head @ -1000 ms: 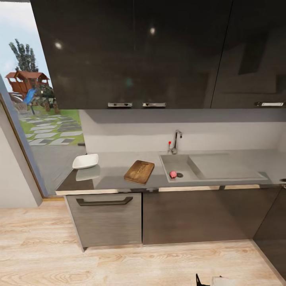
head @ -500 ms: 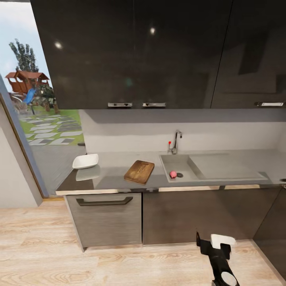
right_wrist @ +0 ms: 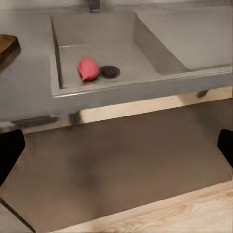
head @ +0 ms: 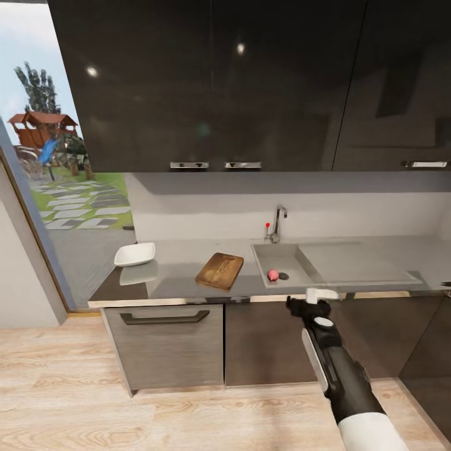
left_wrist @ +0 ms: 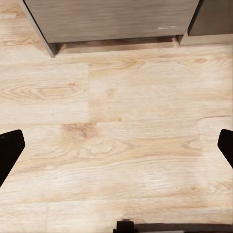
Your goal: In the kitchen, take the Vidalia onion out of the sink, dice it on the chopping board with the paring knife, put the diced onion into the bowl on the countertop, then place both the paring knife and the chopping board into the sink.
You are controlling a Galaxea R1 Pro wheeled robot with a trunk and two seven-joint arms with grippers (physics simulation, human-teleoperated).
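Pale wooden floor (left_wrist: pixel 116 141) below the grey cabinet fronts (left_wrist: pixel 111 19), with the left gripper's (left_wrist: pixel 116 150) dark jaws spread wide.

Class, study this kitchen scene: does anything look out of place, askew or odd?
The chopping board lies askew on the countertop, angled to its edge. A pinkish-red onion sits in the sink beside the drain. Nothing looks spilled or damaged.

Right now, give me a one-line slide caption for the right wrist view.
Open right gripper faces the sink, where the pink onion lies beside the drain.

open sink (head: pixel 285 258) (tap (head: pixel 276 223) behind)
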